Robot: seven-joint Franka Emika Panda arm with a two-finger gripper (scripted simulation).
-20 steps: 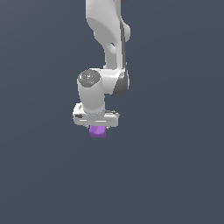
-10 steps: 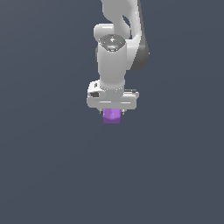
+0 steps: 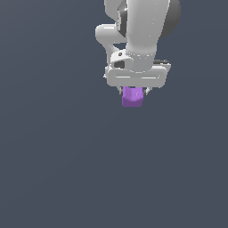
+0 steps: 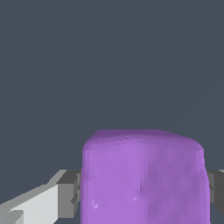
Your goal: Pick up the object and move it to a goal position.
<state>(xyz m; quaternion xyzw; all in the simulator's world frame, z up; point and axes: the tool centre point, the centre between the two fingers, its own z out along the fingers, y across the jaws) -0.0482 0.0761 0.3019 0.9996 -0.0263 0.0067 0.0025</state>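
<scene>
Purple, matte, the object (image 3: 132,97) hangs under your white gripper (image 3: 133,92) in the exterior view, clear of any surface. In the wrist view, both fingers (image 4: 65,194) press against the object's (image 4: 143,177) sides.

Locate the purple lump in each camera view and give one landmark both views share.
Exterior view: the purple lump hangs just below the white claw, upper middle of the picture.
Wrist view: the purple lump fills the lower middle, close up.
Shared landmark: the claw's fingers flanking the lump on both sides.
</scene>
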